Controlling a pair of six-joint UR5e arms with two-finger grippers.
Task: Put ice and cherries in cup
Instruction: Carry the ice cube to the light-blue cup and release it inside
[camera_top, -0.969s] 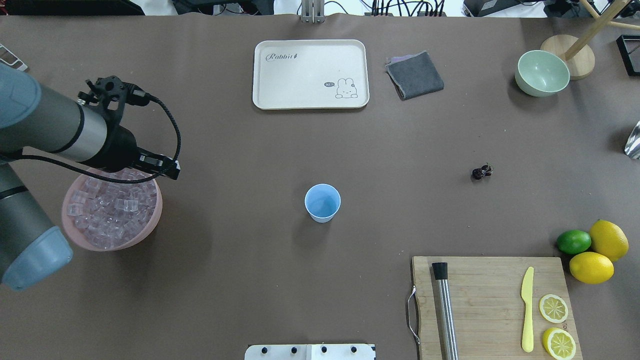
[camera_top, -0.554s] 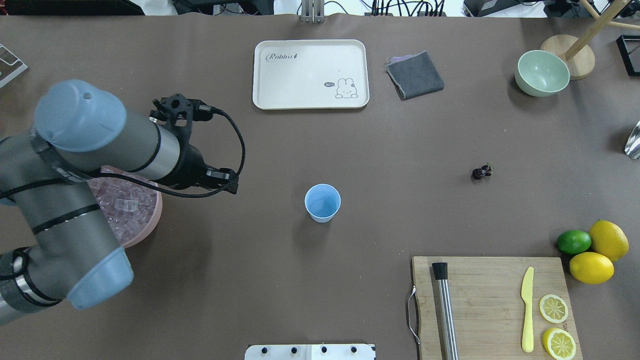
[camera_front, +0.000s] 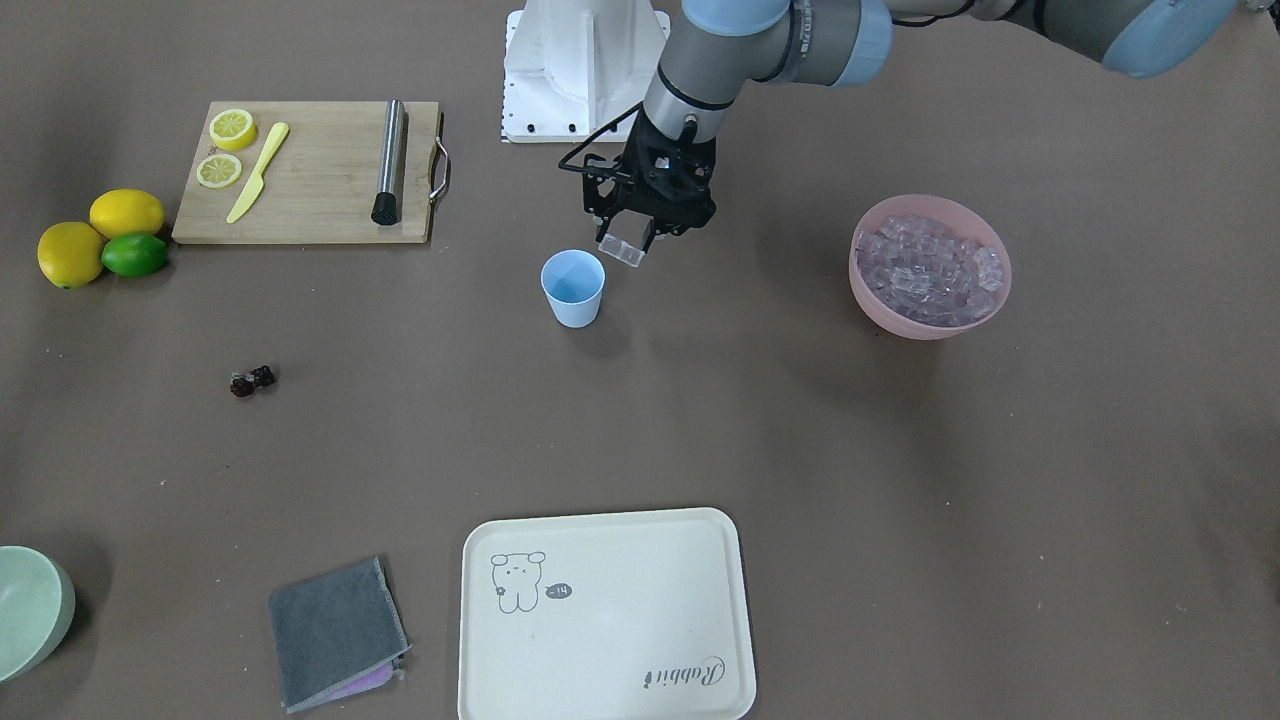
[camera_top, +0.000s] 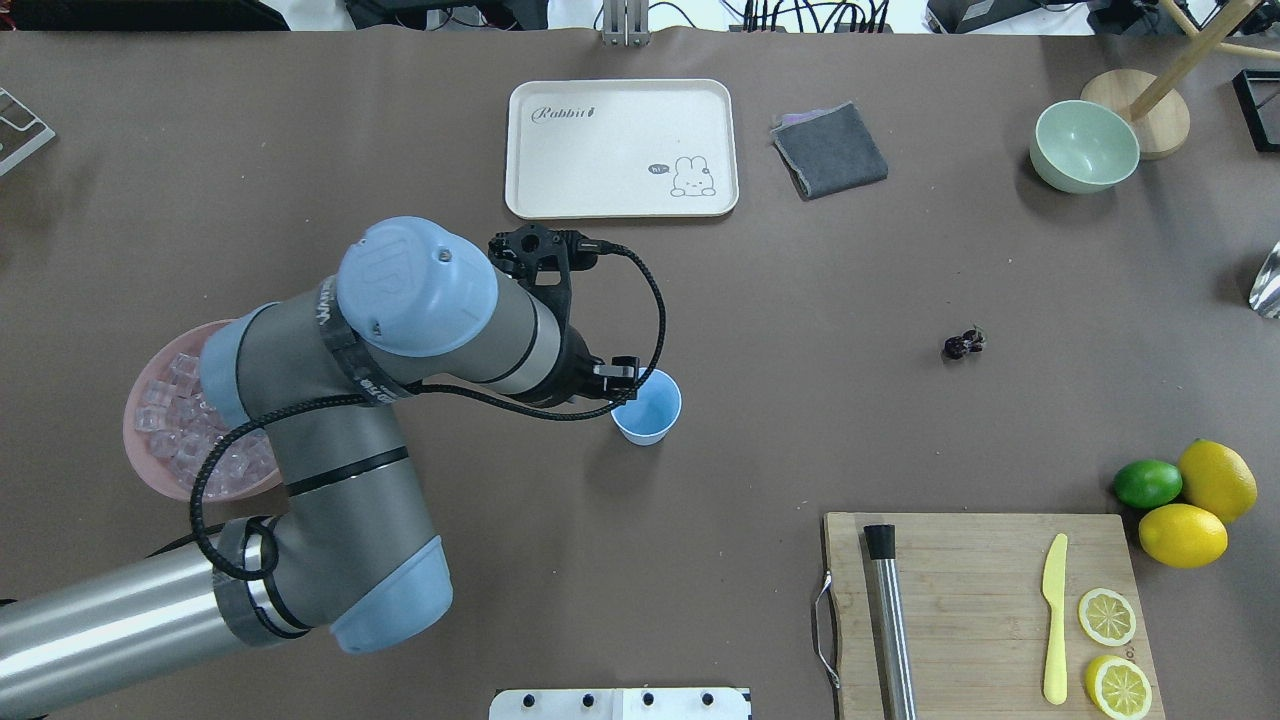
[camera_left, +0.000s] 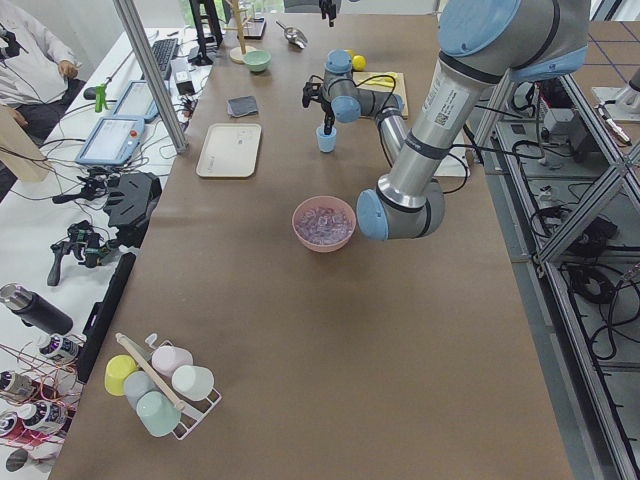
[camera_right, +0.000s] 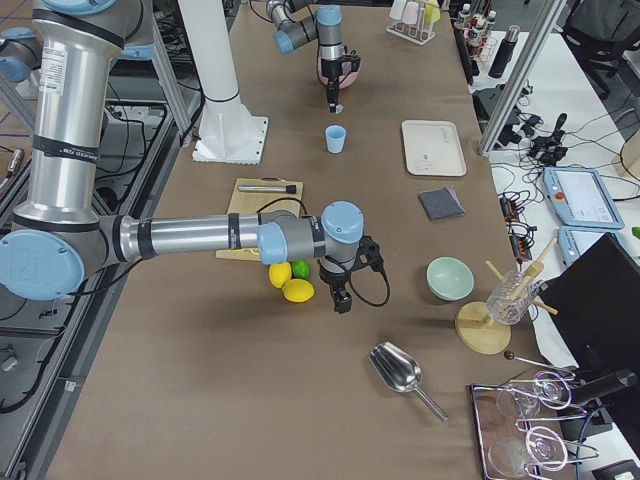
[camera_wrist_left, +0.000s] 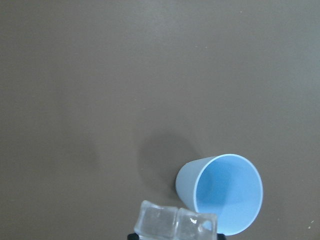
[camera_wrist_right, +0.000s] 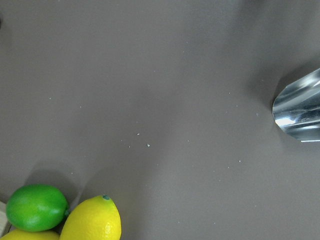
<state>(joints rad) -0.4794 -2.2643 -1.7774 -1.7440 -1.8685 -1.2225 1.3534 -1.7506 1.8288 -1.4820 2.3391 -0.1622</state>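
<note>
The light blue cup (camera_top: 648, 405) stands upright mid-table and looks empty in the left wrist view (camera_wrist_left: 222, 192). My left gripper (camera_front: 628, 243) is shut on a pair of clear ice cubes (camera_front: 621, 251), held just beside and above the cup's rim; the cubes also show in the left wrist view (camera_wrist_left: 177, 225). More ice (camera_front: 930, 265) fills the pink bowl (camera_front: 905, 325). The cherries (camera_top: 964, 343) lie on the table, far from both grippers. My right gripper (camera_right: 341, 300) hovers near the lemons; it is wide open.
A wooden cutting board (camera_top: 980, 570) carries a steel muddler (camera_top: 890, 620), a yellow knife and lemon slices. Two lemons (camera_top: 1200, 505) and a lime (camera_top: 1147, 483) sit beside it. A white tray (camera_top: 620, 147), grey cloth (camera_top: 830, 150), green bowl (camera_top: 1083, 146) and metal scoop (camera_wrist_right: 300, 112) lie farther off.
My left arm has swung right, from over the pink bowl to the cup, carrying the ice cubes. Nothing else on the table has moved.
</note>
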